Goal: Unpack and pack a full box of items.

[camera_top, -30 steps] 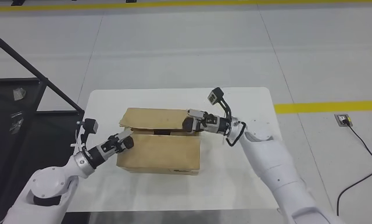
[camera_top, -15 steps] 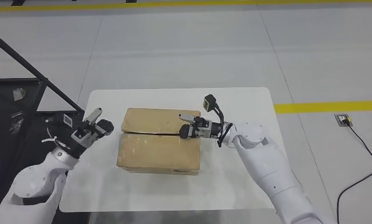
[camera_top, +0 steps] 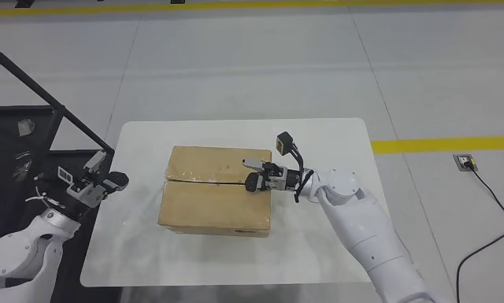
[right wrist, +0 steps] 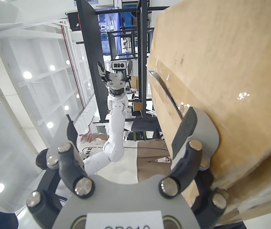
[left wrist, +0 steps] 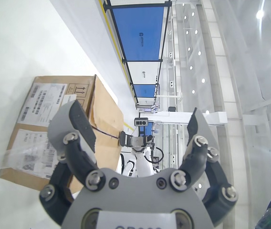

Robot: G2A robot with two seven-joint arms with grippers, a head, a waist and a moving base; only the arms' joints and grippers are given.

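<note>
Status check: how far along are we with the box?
Done: the box has its flaps lying flat, closed along the seam. In hand: the right pincer, open, rests on the top by the seam; the left pincer, open, is off the box at the table edge. Left: contents are hidden, so packing cannot be confirmed.

Bright overhead light is sheening the counter (camera_top: 118,224) at eight o'clock. Ceiling lamps (left wrist: 259,14) are flaring; wrist-view edges are bowing.
</note>
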